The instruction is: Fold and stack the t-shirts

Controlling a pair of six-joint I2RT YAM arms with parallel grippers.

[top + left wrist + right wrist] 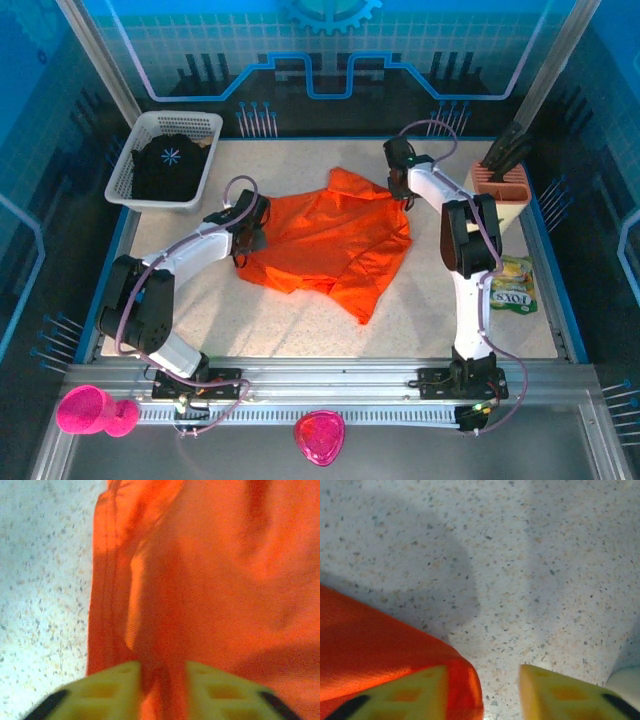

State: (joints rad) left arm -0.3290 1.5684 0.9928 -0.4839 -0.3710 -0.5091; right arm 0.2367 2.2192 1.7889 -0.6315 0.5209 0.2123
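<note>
At the worktop's (pixel 300 320) far left corner I see a white mesh basket (pixel 130 165). The black t-shirt (pixel 165 172) lies bunched inside it, with its pale-blue starburst print (pixel 172 156) facing up. On the front ledge below the worktop's near left corner a pink cup (pixel 85 410) lies on its side.

Moving right, my left claw (pixel 243 240) sits at the left edge of the orange t-shirt (pixel 330 245), which is spread loosely over the middle of the worktop with one sleeve pointing to the far edge. On the left wrist feed the yellow fingers (pixel 120 685) are open above a fold of the orange cloth that runs up between them, and speckled worktop lies just beside the hem.

A pink bowl (pixel 319 437) rests on the front ledge about midway along it.

My right claw (pixel 405 195) is down at the shirt's far right side. On the right wrist feed its fingers (pixel 555 690) are spread. An orange corner touches the left one, and bare worktop lies between them.

By the far right corner stands a tan holder (pixel 502 190) with dark utensils in it. Nearer, along the right edge, a green and yellow pouch (pixel 512 285) lies flat. Its lettering looks like "FOXS", and the smaller print is too small to read.
</note>
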